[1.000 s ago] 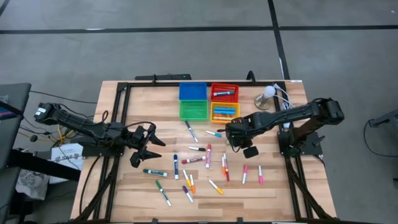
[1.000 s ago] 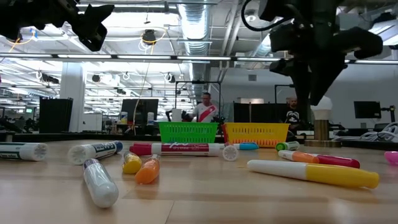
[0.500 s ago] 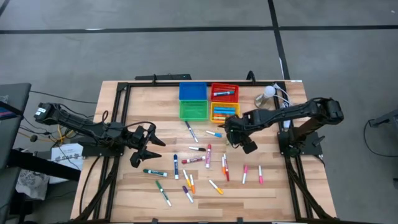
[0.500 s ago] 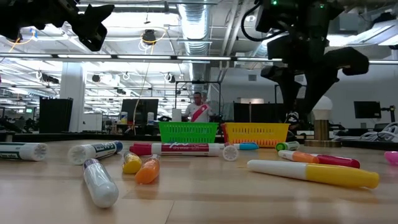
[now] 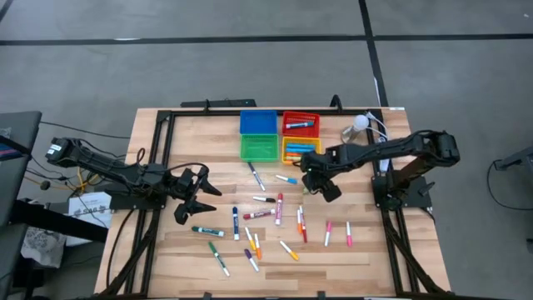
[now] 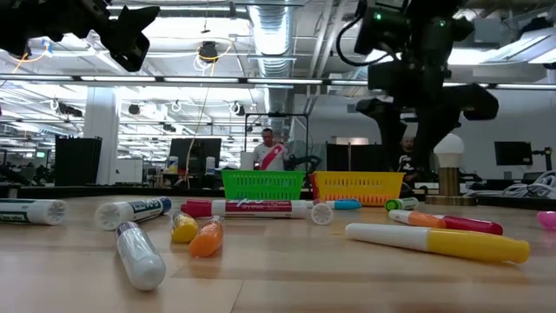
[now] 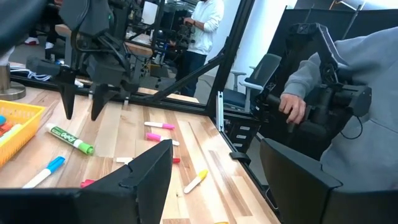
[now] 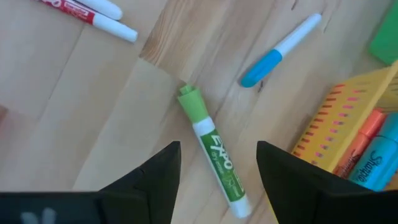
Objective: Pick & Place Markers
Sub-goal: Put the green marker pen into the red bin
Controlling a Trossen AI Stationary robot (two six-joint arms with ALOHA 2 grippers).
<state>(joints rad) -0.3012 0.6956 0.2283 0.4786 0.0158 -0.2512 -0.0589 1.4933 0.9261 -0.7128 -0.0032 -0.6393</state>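
Wooden table [image 5: 175, 250]: most markers [image 5: 275, 218] lie loose on it, well apart from the bins.
Right gripper [image 5: 312, 173]: has moved toward the yellow bin [image 5: 301, 151], fingers wide, holding nothing, above a green-capped marker [image 8: 212, 149]; probably next pick.
Left gripper [image 5: 202, 193]: waits open, empty.
Red bin [image 5: 301, 123], yellow bin: some markers inside.
Blue bin [image 5: 258, 122], green bin [image 5: 260, 147]: look empty.

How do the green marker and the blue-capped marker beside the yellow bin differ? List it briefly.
The green marker is thicker, the blue-capped marker slimmer. The green marker carries printed lettering; the blue-capped marker's white barrel looks plain. They lie at crossing angles. Both rest flat on the table, unheld.
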